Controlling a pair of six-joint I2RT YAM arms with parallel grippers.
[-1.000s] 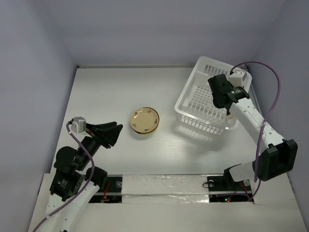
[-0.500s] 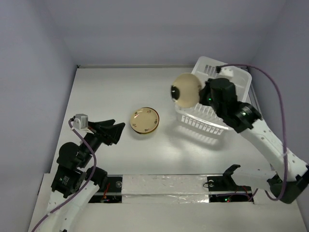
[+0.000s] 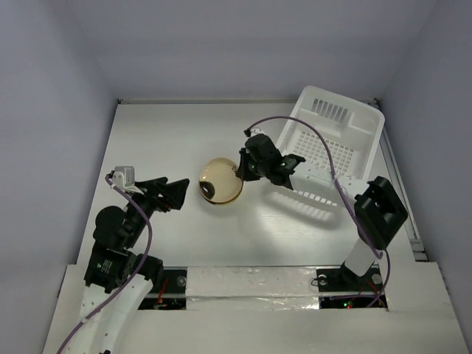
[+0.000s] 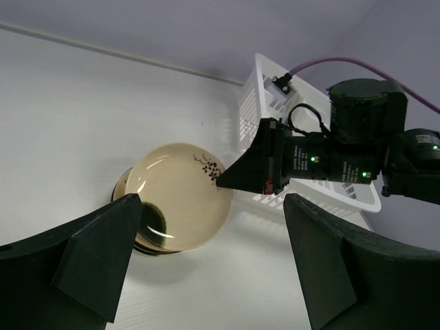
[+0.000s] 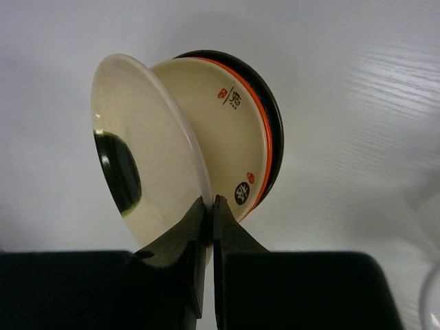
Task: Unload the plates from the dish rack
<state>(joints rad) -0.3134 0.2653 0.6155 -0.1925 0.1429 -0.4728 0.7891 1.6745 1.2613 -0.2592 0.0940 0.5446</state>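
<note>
My right gripper is shut on the rim of a cream plate with a dark patch. It holds that plate tilted over a stack of plates lying on the table. In the right wrist view the fingertips pinch the cream plate; beneath it show a yellowish plate, an orange-red rim and a black rim. My left gripper stands open just left of the stack with nothing between its fingers. Its wrist view shows the cream plate and the stack. The white dish rack stands at the back right.
The right arm stretches from the rack's front across to the table's middle, its purple cable looping above the rack. The enclosure's walls close in the table on the left, back and right.
My right arm has carried the cream plate out of the dish rack and leftward to above the stack. The left gripper has stayed open near the stack.
</note>
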